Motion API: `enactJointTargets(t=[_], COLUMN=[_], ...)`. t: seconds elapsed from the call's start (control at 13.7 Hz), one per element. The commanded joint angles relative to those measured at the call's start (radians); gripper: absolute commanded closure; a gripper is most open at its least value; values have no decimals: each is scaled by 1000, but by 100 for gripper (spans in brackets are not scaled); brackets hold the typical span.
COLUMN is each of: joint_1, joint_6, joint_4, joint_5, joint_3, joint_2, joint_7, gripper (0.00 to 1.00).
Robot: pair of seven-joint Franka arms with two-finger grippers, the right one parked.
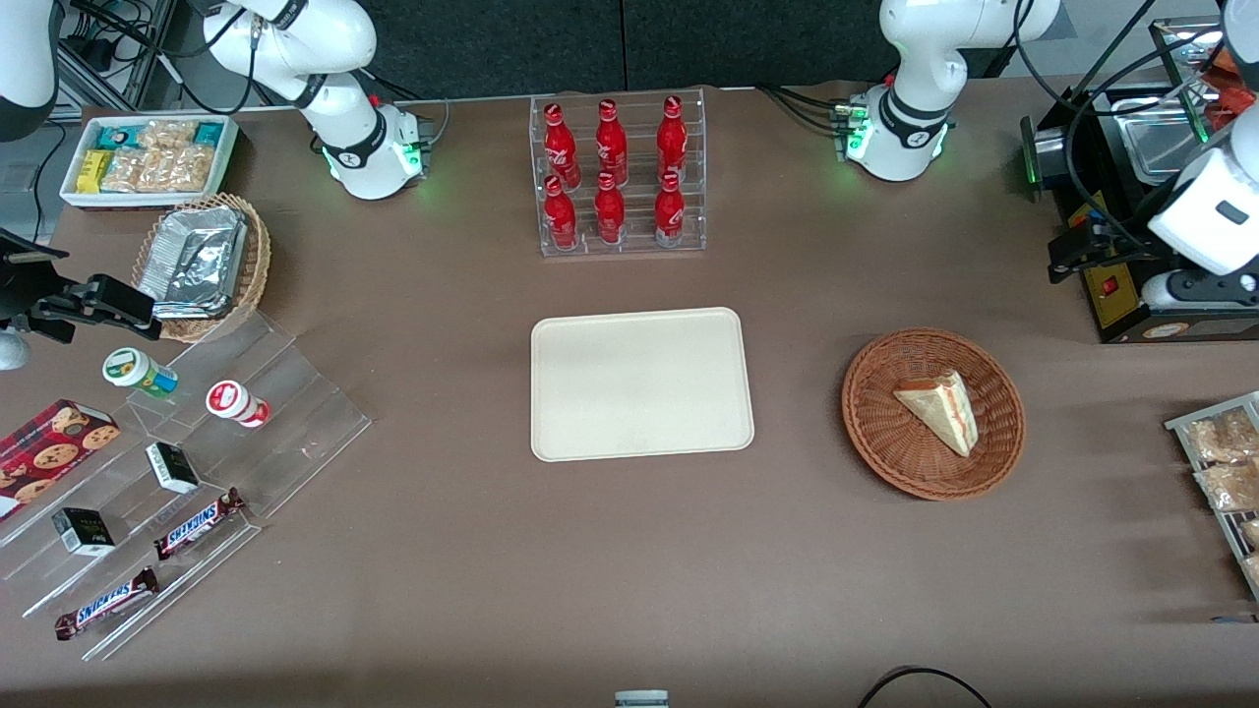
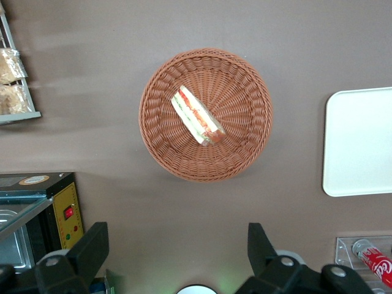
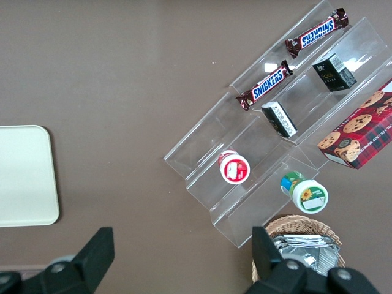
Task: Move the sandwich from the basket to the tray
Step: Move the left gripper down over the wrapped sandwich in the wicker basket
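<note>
One job, and none of it had been done, to my eye. The brown table (image 1: 629,590) was the biggest thing there, crowded round its edges with a rack of red bottles (image 1: 618,177) and stepped clear shelves of snacks (image 1: 187,492) toward the parked arm's end. In the middle lay the tray (image 1: 641,383), cream and bare. Toward the working arm's end, well apart from the tray, sat the basket (image 1: 885,442), round reddish wicker. The sandwich (image 1: 942,408) lay inside it on its side, filling edge showing red and green. The gripper (image 2: 177,257) hung high above the table, near the basket but not over it, its fingers (image 2: 92,248) spread wide and holding nothing. Everything remained: reaching down, pinching the wedge, lifting it across and setting it on the tray.
</note>
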Motion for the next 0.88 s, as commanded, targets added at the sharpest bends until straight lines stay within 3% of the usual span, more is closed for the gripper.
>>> enactJointTargets(t=[0.0, 0.15, 0.51, 0.8], joint_1=[9, 9, 11, 6], joint_6=[-18, 0, 271, 544], joint_4=[31, 8, -257, -452], joint_5=[4, -3, 2, 2], joint_3=[-8, -8, -4, -8], joint_2=[14, 16, 11, 19], joint_7=[6, 1, -8, -163], gripper=[0, 0, 0, 0])
